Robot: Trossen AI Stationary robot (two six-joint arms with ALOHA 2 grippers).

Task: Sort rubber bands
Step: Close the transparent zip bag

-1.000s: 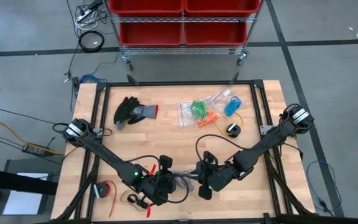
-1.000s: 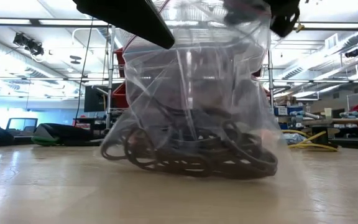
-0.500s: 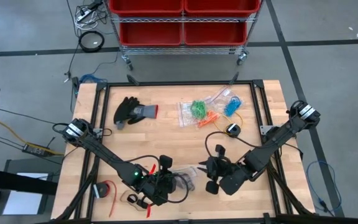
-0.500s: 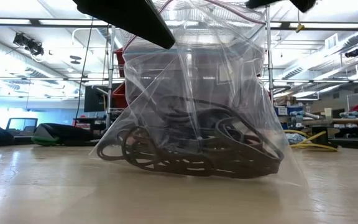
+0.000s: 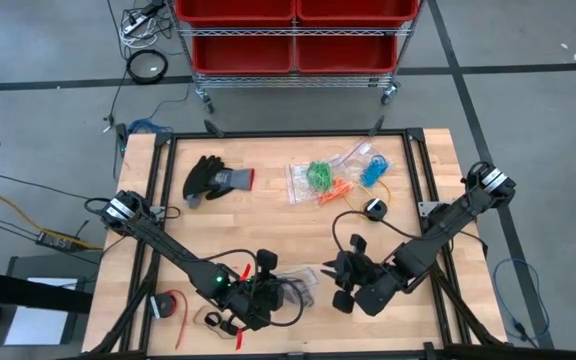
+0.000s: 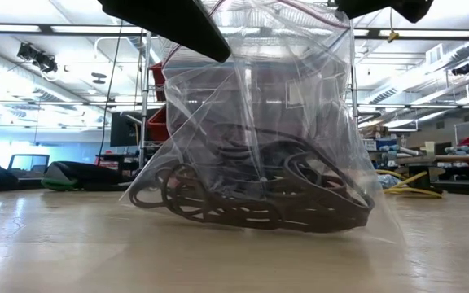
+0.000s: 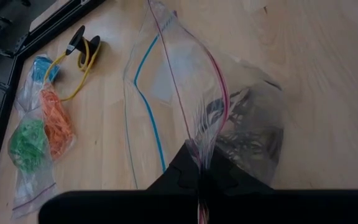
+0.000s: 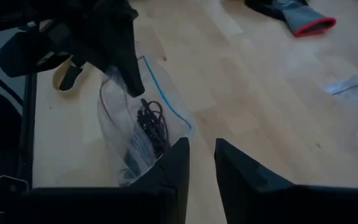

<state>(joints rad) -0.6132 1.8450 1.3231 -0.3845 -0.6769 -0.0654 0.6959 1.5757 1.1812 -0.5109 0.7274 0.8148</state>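
Since a sec ago my right gripper (image 5: 340, 285) has backed off from the clear bag (image 5: 298, 288) toward 3 o'clock; the bag mouth has sagged and its wall now spreads wider on the desk (image 5: 268, 225).

Left gripper (image 5: 268, 292) sits near the desk's 6 o'clock edge, fingers pinched tight on the bag's zip edge, pink seal strip running right into the fingers in the left wrist view. Bag hangs from that pinch, bottom resting on the desk. Black rubber bands (image 6: 251, 191) lie heaped inside at the bottom, so they're below and just past the left fingers, w/ plastic between.

Right fingers (image 8: 176, 163) stand slightly apart, nothing in them, clear of the bag at its 3 o'clock side, pointed at it. Bag and black bands are just ahead of the tips, not touching.

Other bands are far from both grippers, up toward 12 o'clock: green rubber bands (image 5: 318, 175), orange rubber bands (image 5: 336, 188) and blue rubber bands (image 5: 372, 170), each in small clear bags. Black glove (image 5: 213, 180) at approx 10 o'clock, yellow cable (image 5: 376, 203) near 2 o'clock.
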